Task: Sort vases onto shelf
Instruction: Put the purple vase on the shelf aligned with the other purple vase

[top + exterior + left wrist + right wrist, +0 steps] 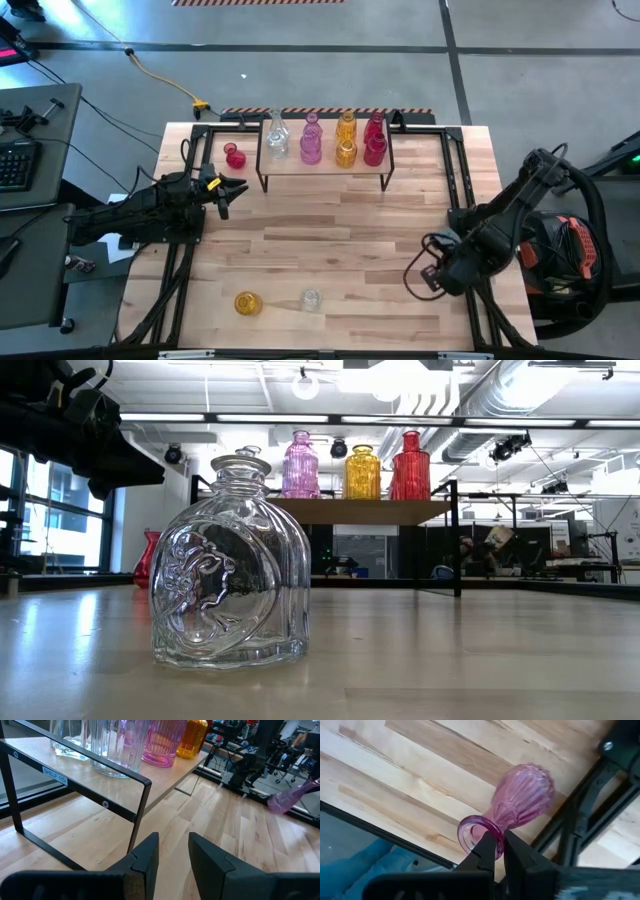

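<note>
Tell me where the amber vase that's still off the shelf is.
In the high view, the amber vase sits near the table's front edge on the left side, just left of a clear vase, far from the shelf.

A low light-wood shelf on black wire legs stands at twelve o'clock on the butcher-block tabletop, carrying clear, pink-purple, amber-yellow and red-magenta glass vases in pairs. A small red glass vase sits on the table at its nine o'clock side, with the left gripper just in front of it, pointing toward three o'clock. An amber-yellow bulbous vase and a clear glass vase rest near six o'clock, and the right gripper hangs at the four o'clock edge.
</note>
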{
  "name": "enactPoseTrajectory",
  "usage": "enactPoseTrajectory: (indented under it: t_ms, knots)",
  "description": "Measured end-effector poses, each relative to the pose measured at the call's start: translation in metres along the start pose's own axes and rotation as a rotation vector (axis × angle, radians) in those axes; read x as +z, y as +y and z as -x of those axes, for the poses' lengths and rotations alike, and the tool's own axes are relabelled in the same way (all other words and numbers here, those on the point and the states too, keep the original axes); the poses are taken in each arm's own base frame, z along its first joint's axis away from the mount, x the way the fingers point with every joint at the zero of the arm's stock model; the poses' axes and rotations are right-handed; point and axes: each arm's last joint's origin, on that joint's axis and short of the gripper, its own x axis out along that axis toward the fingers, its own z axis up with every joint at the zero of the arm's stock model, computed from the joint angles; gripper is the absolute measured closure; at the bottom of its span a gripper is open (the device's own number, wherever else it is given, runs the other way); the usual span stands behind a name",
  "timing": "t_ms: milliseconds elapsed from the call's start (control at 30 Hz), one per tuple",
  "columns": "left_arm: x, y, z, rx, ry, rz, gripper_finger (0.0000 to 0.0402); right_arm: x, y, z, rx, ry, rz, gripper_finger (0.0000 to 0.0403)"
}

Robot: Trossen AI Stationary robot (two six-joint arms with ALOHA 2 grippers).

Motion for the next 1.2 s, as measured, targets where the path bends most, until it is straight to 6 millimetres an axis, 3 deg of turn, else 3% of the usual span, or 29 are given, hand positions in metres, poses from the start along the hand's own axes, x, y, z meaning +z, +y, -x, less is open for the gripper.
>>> enactPoseTrajectory:
  t_ms: [400,1200]
  knots:
    - [0.000,0.000,0.000,0.000,0.000,0.000,0.0307,0.017,-0.009,0.016,0.080,-0.029,0.021,0.0403]
    - [0.000,0.000,0.000,0.000,0.000,0.000,0.0307,0.078,0.019,0.032,0.387,-0.168,0.137,0.0403]
